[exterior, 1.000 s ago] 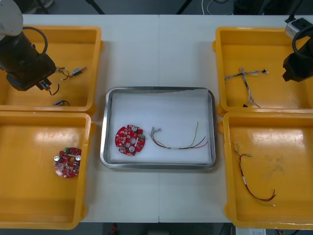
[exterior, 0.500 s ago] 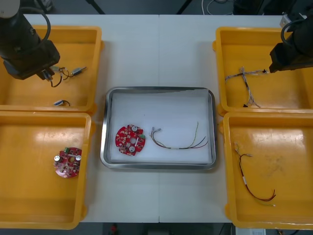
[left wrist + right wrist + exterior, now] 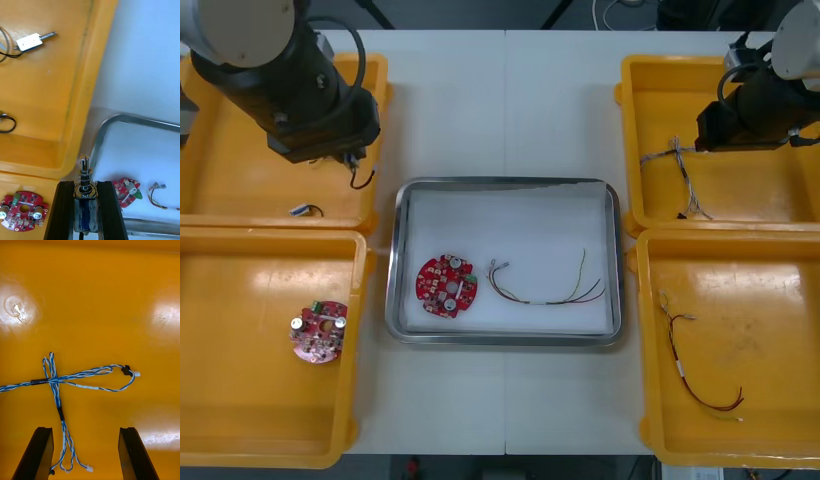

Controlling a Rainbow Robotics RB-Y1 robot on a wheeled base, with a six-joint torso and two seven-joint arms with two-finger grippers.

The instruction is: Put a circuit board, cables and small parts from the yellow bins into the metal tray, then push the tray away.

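My left gripper [image 3: 85, 183] is shut on a small metal part [image 3: 84, 176], held above the right wall of the far left yellow bin [image 3: 240, 200], close to the metal tray [image 3: 505, 184]. A thin black wire [image 3: 360, 181] dangles under that arm. The tray holds a round red circuit board [image 3: 446, 285] and a red and yellow cable [image 3: 548, 290]. My right gripper [image 3: 85, 433] hangs open over the far right bin [image 3: 760, 200]. The twisted blue and white cable [image 3: 56, 380] lies on the bin floor, one end between the fingers [image 3: 37, 453].
Another small metal part [image 3: 32, 40] and a black cable [image 3: 5, 123] lie in the far left bin. A second circuit board [image 3: 318, 331] sits in the near left bin [image 3: 240, 440]. The near right bin [image 3: 770, 430] holds a red and black cable [image 3: 690, 365].
My left arm has risen from the far left bin and moved right towards the tray with the small part. My right arm has moved left, over the blue and white cable.
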